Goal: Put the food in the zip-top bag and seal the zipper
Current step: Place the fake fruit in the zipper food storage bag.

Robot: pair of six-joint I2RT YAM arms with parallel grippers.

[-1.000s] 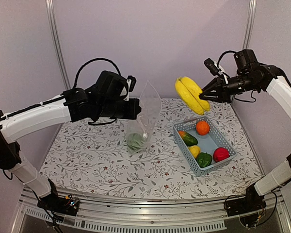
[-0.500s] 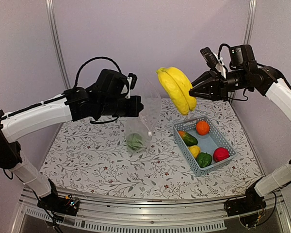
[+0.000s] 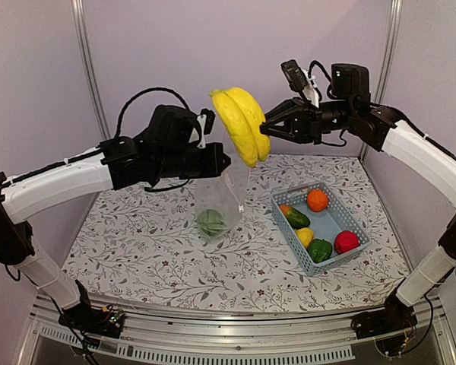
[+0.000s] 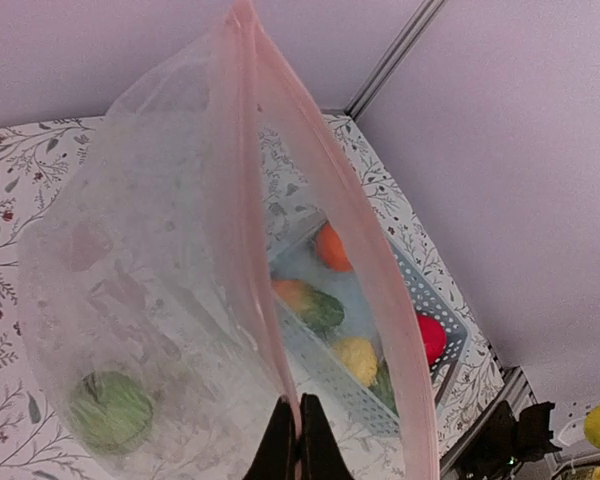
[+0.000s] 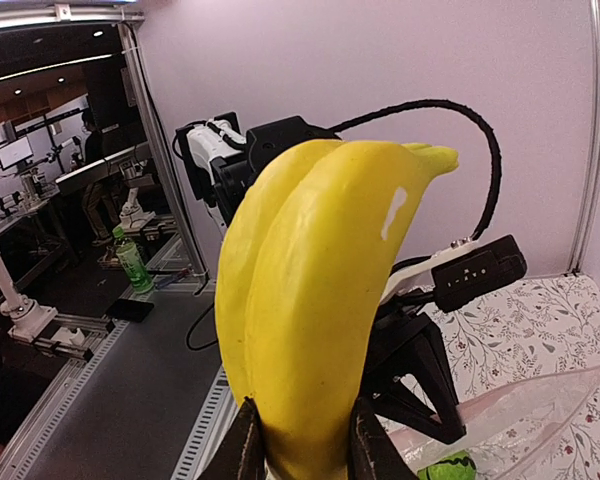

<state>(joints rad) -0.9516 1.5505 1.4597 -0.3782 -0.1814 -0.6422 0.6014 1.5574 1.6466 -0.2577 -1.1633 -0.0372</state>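
**Hazards, judged from present positions.** The clear crinkly zip-top bag [image 3: 222, 194] hangs at the centre of the overhead view, and its base appears to rest on the floral-patterned table [image 3: 152, 251]. Its only other support is the left claw [image 3: 220, 161], which is fully closed on one lip of the mouth. The other lip hangs free, so the opening is a narrow slot.

The yellow plastic banana bunch [image 3: 242, 125] is at upper centre, just above that mouth. It is broad and curved. If lowered off-line, it is likely to catch the rim, fold the mouth shut or drag the lip out of the pinch.

The right claw [image 3: 267, 131] is part-open and clamped on the side of the bunch near its middle. With both ends free, the bunch could swing or slip.

**Appearance.**
- **Bag:** see-through and creased, with a pale pink press strip [image 4: 255, 200] unsealed along both lips.
- **Bunch:** glossy, smooth and hard-looking.
- **Contents:** one striped green toy watermelon [image 3: 211, 222] lies at the bag's bottom.
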